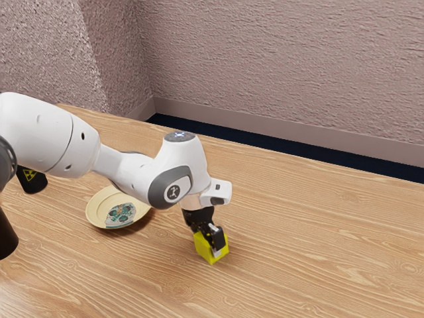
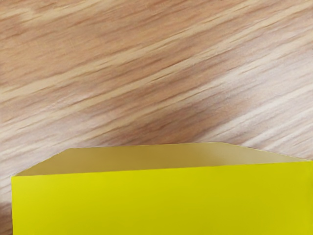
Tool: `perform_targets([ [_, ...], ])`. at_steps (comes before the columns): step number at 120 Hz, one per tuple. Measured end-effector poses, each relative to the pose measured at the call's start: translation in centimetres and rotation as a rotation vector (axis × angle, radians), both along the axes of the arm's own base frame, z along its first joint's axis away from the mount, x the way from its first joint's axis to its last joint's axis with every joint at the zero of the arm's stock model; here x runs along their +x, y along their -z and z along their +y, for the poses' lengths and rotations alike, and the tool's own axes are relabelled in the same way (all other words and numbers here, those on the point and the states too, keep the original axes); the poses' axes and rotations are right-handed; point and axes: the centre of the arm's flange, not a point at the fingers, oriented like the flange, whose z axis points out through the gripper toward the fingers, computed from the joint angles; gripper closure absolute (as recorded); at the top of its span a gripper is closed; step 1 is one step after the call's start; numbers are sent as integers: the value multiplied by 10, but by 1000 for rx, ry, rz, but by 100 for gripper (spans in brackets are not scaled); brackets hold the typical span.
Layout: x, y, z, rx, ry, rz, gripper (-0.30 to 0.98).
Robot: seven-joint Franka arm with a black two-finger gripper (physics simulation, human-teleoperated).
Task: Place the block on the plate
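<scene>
Jaws (image 1: pixel 212 247): around block (image 1: pixel 201 248); cannot tell if gripping
Block: hug evenly, lift straight
Plate (image 1: pixel 95 207): go exterior view's left, lower gently

exterior view: arm's (image 1: pixel 46 136) side, set back, angled down across bench (image 1: pixel 298 265)
wrist view: on hand (image 1: pixel 212 240), close, facing bench
shared: block (image 1: pixel 204 250), some bench

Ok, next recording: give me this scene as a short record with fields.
block: yellow, right at the gripper, apart from the plate
plate: cream, patterned centre, toward the exterior view's left from the block
gripper: reaching down at the block; whether its grip is closed, cannot tell
other object: black, yellow warning mark, partly behind the arm
surface: wood-grain table
task status: block not on plate
</scene>
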Motion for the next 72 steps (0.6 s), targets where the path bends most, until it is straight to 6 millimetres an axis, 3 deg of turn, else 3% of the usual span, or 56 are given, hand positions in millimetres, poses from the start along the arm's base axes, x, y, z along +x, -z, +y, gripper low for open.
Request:
perform_targets([
  [52, 0, -8, -6, 0, 14, -18, 27],
  [72, 1, -36, -11, 0, 17, -51, 30],
])
